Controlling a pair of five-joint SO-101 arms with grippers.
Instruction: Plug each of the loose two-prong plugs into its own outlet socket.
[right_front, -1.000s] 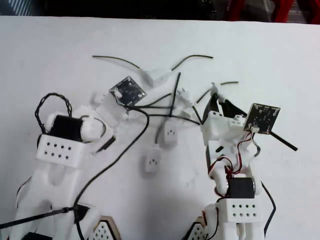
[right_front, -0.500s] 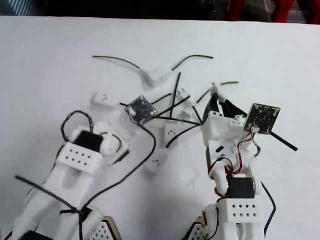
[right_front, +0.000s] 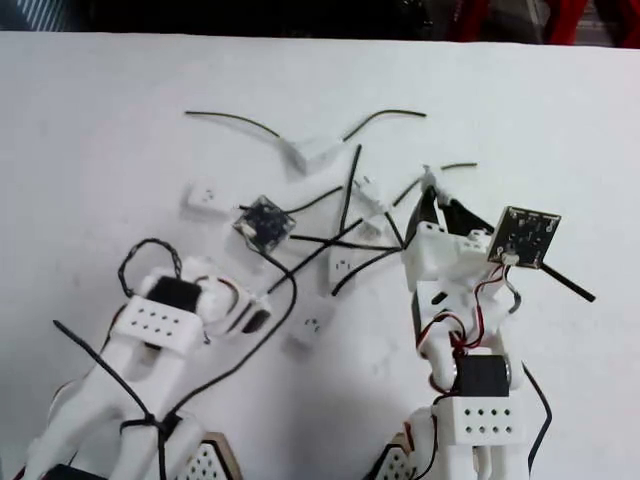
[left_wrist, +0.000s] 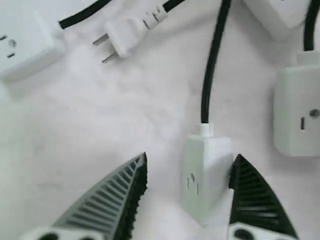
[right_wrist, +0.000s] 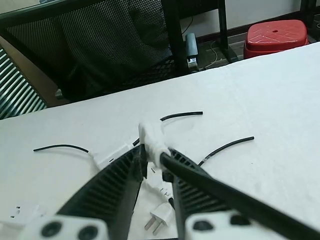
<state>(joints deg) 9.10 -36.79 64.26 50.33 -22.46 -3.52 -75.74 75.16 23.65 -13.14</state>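
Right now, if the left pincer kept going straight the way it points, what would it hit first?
Most likely the white socket block on a black cord: it lies right ahead of the left pincer, between its open fingers, nearer the black one. Depth is hard to judge.

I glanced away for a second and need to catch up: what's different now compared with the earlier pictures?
The left gripper drew back toward the near table edge and slightly toward the other arm, uncovering a lone socket it had hidden. Its open fingers now sit on either side of a corded socket. The right gripper kept still, shut on a plug. The other cords and sockets stayed roughly where they were.
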